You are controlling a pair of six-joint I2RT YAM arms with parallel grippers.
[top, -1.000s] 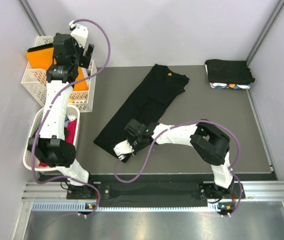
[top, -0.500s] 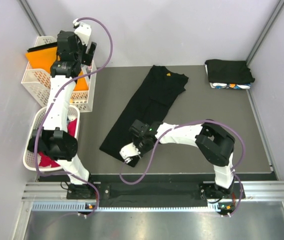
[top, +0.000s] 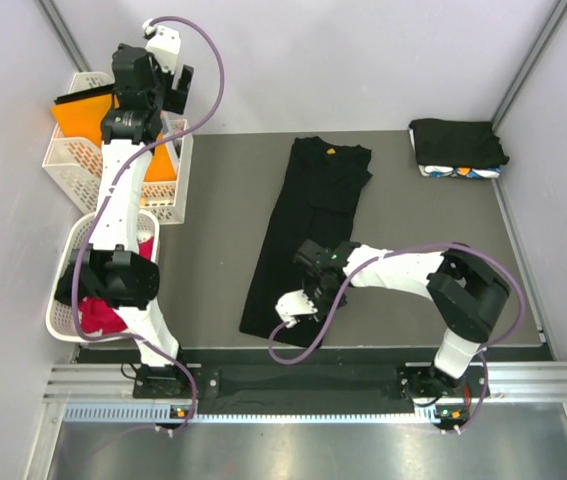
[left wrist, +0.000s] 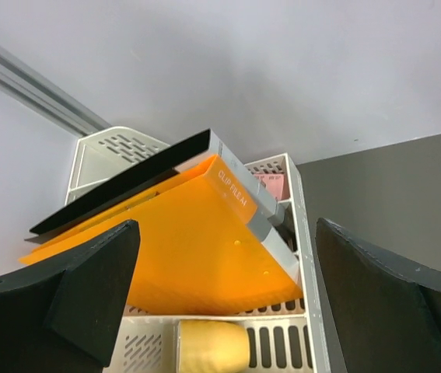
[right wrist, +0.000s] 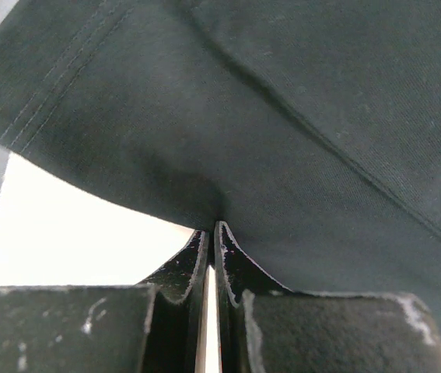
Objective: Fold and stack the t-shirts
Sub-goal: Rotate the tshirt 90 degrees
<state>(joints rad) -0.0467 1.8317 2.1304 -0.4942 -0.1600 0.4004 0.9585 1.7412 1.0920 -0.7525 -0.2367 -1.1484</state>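
A long black t-shirt (top: 315, 215) lies flat on the grey mat, collar at the far end. My right gripper (top: 295, 304) is at its near hem, shut on a pinch of the black cloth (right wrist: 282, 116); in the right wrist view the gripper (right wrist: 214, 227) has its jaws pressed together with fabric bunched at the tips. My left gripper (top: 153, 90) hangs open over the far-left basket, holding nothing. In the left wrist view, the left gripper (left wrist: 228, 264) has its wide-apart fingers framing the orange folder (left wrist: 181, 249). Folded t-shirts (top: 458, 145) are stacked at the far right corner.
A white lattice basket (top: 73, 160) at the far left holds the orange folder (top: 88, 115). A round white basket (top: 63, 270) nearer on the left holds a red shirt (top: 103, 318). Pale walls close in the left, far and right sides.
My right gripper has pulled the shirt's near hem to the right, so the shirt now lies nearly straight instead of slanted. The left arm has shifted slightly farther back over the basket.
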